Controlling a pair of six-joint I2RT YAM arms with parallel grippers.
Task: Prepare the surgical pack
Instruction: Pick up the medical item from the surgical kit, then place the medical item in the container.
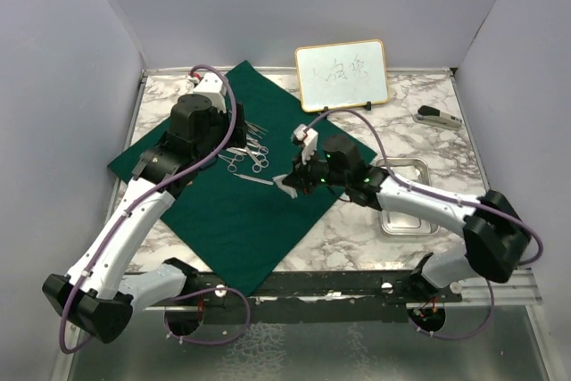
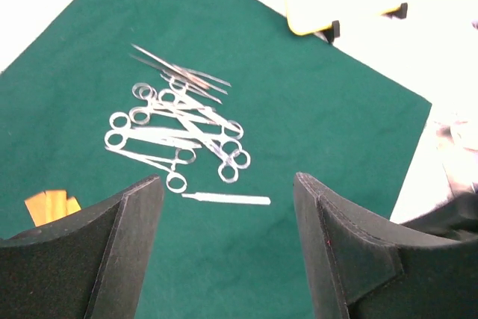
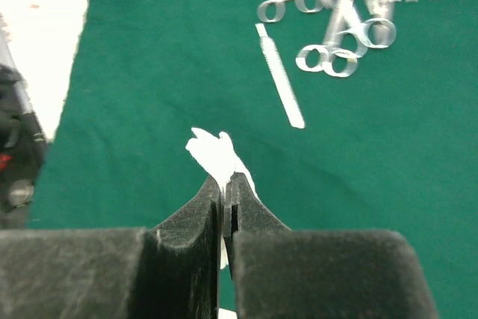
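Green cloth sheet lies like a diamond on the marble table in the top view, with the silver instruments heaped on it. The left arm covers its upper left part, the right arm crosses the steel tray beside it, and the whiteboard stands behind. In the left wrist view the left gripper is spread wide above the cloth, holding nothing; an orange piece at the edge I cannot identify. In the right wrist view the right gripper is pressed together on white gauze; the instruments at the top are blurred and cut off.
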